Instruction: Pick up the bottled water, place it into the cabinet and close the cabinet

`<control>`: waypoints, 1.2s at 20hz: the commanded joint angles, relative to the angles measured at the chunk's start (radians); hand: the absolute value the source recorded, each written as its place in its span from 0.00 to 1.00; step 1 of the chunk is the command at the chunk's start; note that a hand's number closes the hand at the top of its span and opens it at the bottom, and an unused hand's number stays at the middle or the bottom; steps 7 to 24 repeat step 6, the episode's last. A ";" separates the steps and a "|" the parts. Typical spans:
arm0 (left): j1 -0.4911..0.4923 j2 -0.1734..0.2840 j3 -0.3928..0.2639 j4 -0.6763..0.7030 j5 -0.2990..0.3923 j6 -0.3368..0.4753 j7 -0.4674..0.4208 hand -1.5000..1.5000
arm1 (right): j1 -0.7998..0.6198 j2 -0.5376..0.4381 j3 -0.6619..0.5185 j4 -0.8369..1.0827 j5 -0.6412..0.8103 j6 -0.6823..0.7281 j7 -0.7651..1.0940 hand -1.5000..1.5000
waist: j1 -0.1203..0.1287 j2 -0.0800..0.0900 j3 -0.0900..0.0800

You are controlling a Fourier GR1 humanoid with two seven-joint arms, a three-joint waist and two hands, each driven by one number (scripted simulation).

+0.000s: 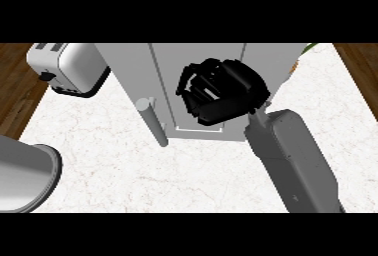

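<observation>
Right hand (221, 92) over cabinet (199, 65) front, fingers curled; whether it grips anything cannot be told. Bottled water not visible. Cabinet handle (153, 120) left of hand. Toaster (66, 67) far left.

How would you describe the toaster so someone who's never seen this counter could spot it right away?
Start at the tall grey cabinet standing at the back middle of the white marble counter. Look just to its left, at the counter's far left corner: the toaster sits there, touching or nearly touching the cabinet's side. It is the only rounded, shiny silver box, with a black base and slots on top.
</observation>
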 commanded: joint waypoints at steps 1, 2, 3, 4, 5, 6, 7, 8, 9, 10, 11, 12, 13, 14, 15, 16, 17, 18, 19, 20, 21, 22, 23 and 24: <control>-0.031 0.023 0.006 0.015 0.017 0.015 0.027 0.00 | -0.183 0.043 -0.049 0.174 -0.035 -0.039 -0.005 1.00 | 0.034 0.041 -0.023; 0.008 0.012 0.012 -0.013 0.039 -0.003 0.031 0.00 | -0.175 0.043 -0.044 0.176 -0.033 -0.048 -0.003 1.00 | 0.046 0.038 -0.022; -0.027 0.002 -0.001 -0.022 0.021 0.035 0.031 0.00 | -0.195 0.043 -0.077 0.173 -0.038 -0.035 0.004 1.00 | 0.033 0.040 -0.022; -0.042 0.014 -0.008 -0.015 0.025 0.034 0.037 0.00 | -0.206 0.043 -0.042 0.180 -0.044 -0.060 0.004 1.00 | 0.040 0.042 -0.023; -0.054 0.050 0.022 -0.013 0.048 0.063 0.053 0.00 | -0.219 0.043 -0.031 0.148 -0.051 -0.086 0.026 1.00 | 0.031 0.039 -0.022; -0.040 0.032 0.012 -0.009 0.058 0.044 0.051 0.00 | -0.188 0.043 -0.057 0.187 -0.032 -0.046 -0.013 1.00 | 0.040 0.042 -0.022; -0.040 0.032 0.012 -0.009 0.058 0.044 0.051 0.00 | -0.188 0.043 -0.057 0.187 -0.032 -0.046 -0.013 1.00 | 0.040 0.042 -0.022; -0.040 0.032 0.012 -0.009 0.058 0.044 0.051 0.00 | -0.188 0.043 -0.057 0.187 -0.032 -0.046 -0.013 1.00 | 0.040 0.042 -0.022; -0.040 0.032 0.012 -0.009 0.058 0.044 0.051 0.00 | -0.188 0.043 -0.057 0.187 -0.032 -0.046 -0.013 1.00 | 0.040 0.042 -0.022; -0.040 0.032 0.012 -0.009 0.058 0.044 0.051 0.00 | -0.188 0.043 -0.057 0.187 -0.032 -0.046 -0.013 1.00 | 0.040 0.042 -0.022; -0.040 0.032 0.012 -0.009 0.058 0.044 0.051 0.00 | -0.188 0.043 -0.057 0.187 -0.032 -0.046 -0.013 1.00 | 0.040 0.042 -0.022; -0.040 0.032 0.012 -0.009 0.058 0.044 0.051 0.00 | -0.188 0.043 -0.057 0.187 -0.032 -0.046 -0.013 1.00 | 0.040 0.042 -0.022; -0.040 0.032 0.012 -0.009 0.058 0.044 0.051 0.00 | -0.188 0.043 -0.057 0.187 -0.032 -0.046 -0.013 1.00 | 0.040 0.042 -0.022; -0.040 0.032 0.012 -0.009 0.058 0.044 0.051 0.00 | -0.188 0.043 -0.057 0.187 -0.032 -0.046 -0.013 1.00 | 0.040 0.042 -0.022; -0.040 0.032 0.012 -0.009 0.058 0.044 0.051 0.00 | -0.188 0.043 -0.057 0.187 -0.032 -0.046 -0.013 1.00 | 0.040 0.042 -0.022; -0.040 0.032 0.012 -0.009 0.058 0.044 0.051 0.00 | -0.188 0.043 -0.057 0.187 -0.032 -0.046 -0.013 1.00 | 0.040 0.042 -0.022; -0.040 0.032 0.012 -0.009 0.058 0.044 0.051 0.00 | -0.188 0.043 -0.057 0.187 -0.032 -0.046 -0.013 1.00 | 0.040 0.042 -0.022; -0.040 0.032 0.012 -0.009 0.058 0.044 0.051 0.00 | -0.188 0.043 -0.057 0.187 -0.032 -0.046 -0.013 1.00 | 0.040 0.042 -0.022; -0.040 0.032 0.012 -0.009 0.058 0.044 0.051 0.00 | -0.188 0.043 -0.057 0.187 -0.032 -0.046 -0.013 1.00 | 0.040 0.042 -0.022; -0.040 0.032 0.012 -0.009 0.058 0.044 0.051 0.00 | -0.188 0.043 -0.057 0.187 -0.032 -0.046 -0.013 1.00 | 0.040 0.042 -0.022; -0.040 0.032 0.012 -0.009 0.058 0.044 0.051 0.00 | -0.188 0.043 -0.057 0.187 -0.032 -0.046 -0.013 1.00 | 0.040 0.042 -0.022; -0.040 0.032 0.012 -0.009 0.058 0.044 0.051 0.00 | -0.188 0.043 -0.057 0.187 -0.032 -0.046 -0.013 1.00 | 0.040 0.042 -0.022; -0.040 0.032 0.012 -0.009 0.058 0.044 0.051 0.00 | -0.188 0.043 -0.057 0.187 -0.032 -0.046 -0.013 1.00 | 0.040 0.042 -0.022; -0.040 0.032 0.012 -0.009 0.058 0.044 0.051 0.00 | -0.188 0.043 -0.057 0.187 -0.032 -0.046 -0.013 1.00 | 0.040 0.042 -0.022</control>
